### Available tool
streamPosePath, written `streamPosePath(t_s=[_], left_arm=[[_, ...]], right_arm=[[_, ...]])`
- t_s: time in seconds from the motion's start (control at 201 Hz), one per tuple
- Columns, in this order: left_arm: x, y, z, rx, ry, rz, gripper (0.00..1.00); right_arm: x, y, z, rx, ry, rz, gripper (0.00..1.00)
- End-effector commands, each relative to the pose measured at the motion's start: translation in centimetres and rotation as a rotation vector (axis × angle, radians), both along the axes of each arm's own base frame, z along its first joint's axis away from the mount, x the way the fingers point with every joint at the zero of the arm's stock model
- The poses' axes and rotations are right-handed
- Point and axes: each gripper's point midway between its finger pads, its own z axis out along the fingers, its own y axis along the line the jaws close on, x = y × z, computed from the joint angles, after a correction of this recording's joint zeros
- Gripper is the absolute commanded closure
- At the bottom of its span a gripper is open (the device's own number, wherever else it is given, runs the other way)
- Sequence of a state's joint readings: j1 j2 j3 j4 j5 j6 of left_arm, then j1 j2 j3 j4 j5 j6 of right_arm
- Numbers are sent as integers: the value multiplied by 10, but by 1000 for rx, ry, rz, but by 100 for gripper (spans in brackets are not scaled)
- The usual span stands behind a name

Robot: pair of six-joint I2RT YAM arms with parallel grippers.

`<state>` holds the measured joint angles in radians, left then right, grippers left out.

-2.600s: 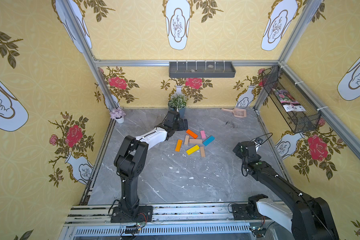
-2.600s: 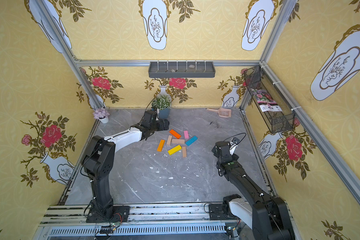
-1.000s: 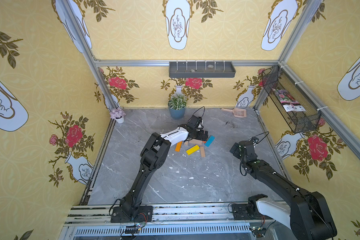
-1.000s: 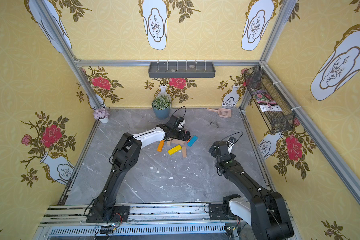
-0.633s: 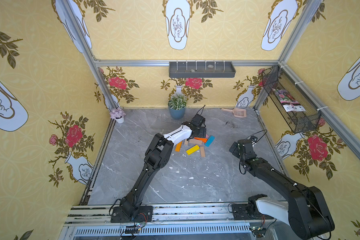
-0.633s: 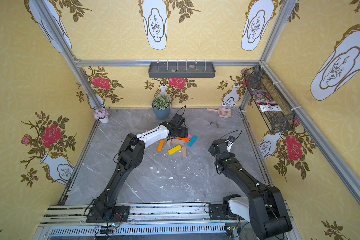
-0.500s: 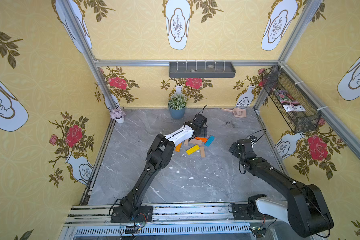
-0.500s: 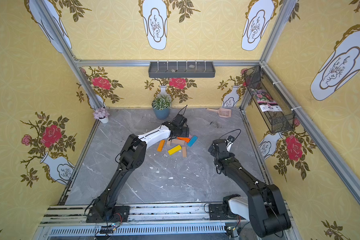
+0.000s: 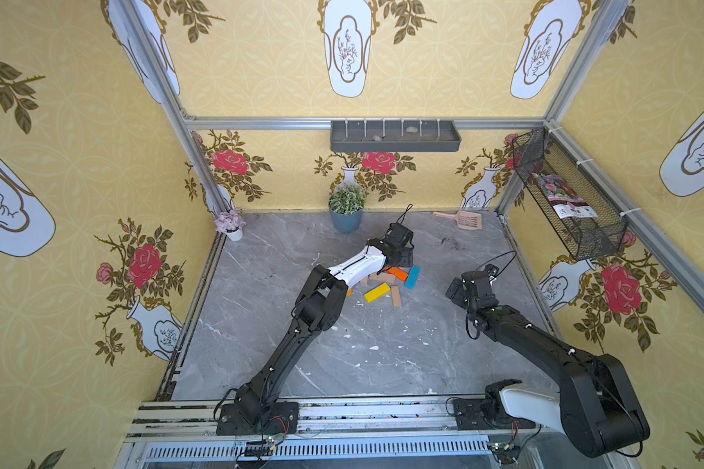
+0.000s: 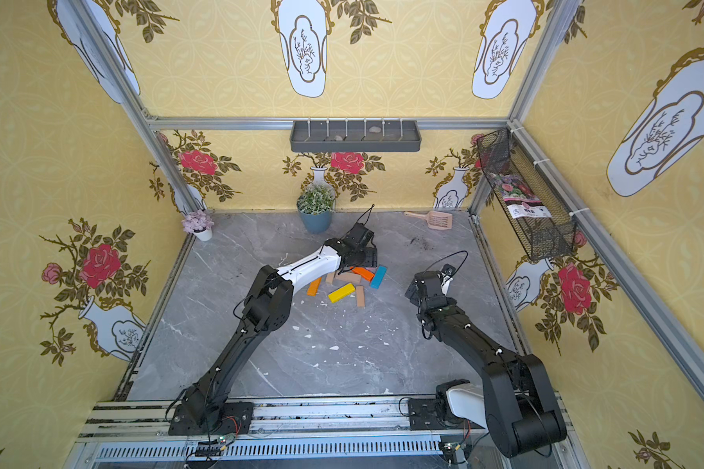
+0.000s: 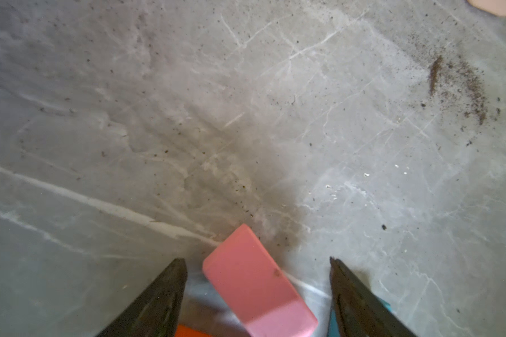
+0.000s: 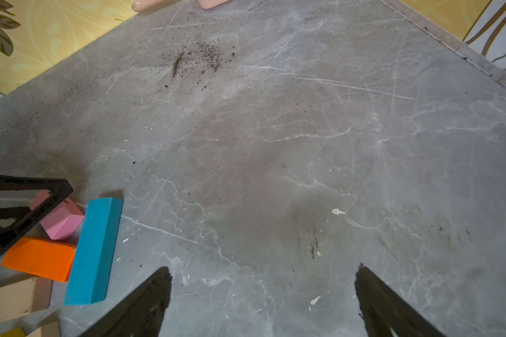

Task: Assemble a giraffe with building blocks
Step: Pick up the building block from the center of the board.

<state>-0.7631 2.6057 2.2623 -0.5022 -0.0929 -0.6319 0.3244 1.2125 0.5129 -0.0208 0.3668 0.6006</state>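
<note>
Your left gripper [image 11: 256, 259] is down over the pile with its fingers apart, one on each side of the pink block [image 11: 254, 283] and neither touching it, so nothing is gripped yet. The block lies at a slant across the gap and sits nearer one finger than the other. If you close from here, that finger will likely meet a corner first and swing the block round rather than clamp it flat. You could end up pinching it across two corners, and it may then twist or slip out on the lift. Just outside the far finger lies the blue block [image 12: 95, 251], and back toward your palm an orange block [image 12: 38, 258] rests against it. A sideways shove of the pink one could knock both and scatter the pieces you need for the giraffe, none of which is laid out yet. Whether the finger clears the blue block's edge I cannot tell. Your right gripper [image 12: 263, 267] hangs wide and empty over bare floor [image 12: 304, 146], with the pile off beside one finger.
</note>
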Motion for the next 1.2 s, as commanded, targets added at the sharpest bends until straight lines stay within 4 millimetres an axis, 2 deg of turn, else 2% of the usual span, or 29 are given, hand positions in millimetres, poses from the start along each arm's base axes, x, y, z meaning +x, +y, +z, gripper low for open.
streamPosePath(t_s=[0.0, 0.184, 0.274, 0.314, 0.403, 0.483, 0.652, 0.792, 0.961, 1.086, 1.195], left_arm=[[-16, 10, -29, 75, 77, -29, 27], [-26, 25, -45, 179, 112, -72, 43], [-31, 35, -49, 239, 126, -88, 55], [-32, 40, -49, 263, 123, -96, 59], [-34, 49, -45, 308, 109, -119, 61], [-34, 58, -41, 340, 98, -127, 71], [-30, 80, -33, 343, 92, -107, 72], [-23, 105, -29, 336, 111, -38, 73], [-13, 146, -25, 237, 160, 152, 72], [-5, 177, -9, 135, 153, 334, 71], [1, 185, 10, 27, 105, 448, 71]], right_arm=[[10, 8, 11, 15, -48, 31, 2], [8, 8, 13, 18, -63, 37, 2], [9, 9, 13, 24, -63, 44, 2], [9, 10, 13, 24, -64, 45, 2], [10, 11, 11, 25, -56, 47, 2], [10, 11, 9, 25, -50, 48, 2], [11, 12, 9, 27, -43, 53, 2], [13, 16, 9, 43, -47, 67, 2], [15, 18, 5, 46, -32, 72, 2], [17, 20, 3, 49, -27, 77, 1], [18, 19, 1, 43, -16, 71, 1]])
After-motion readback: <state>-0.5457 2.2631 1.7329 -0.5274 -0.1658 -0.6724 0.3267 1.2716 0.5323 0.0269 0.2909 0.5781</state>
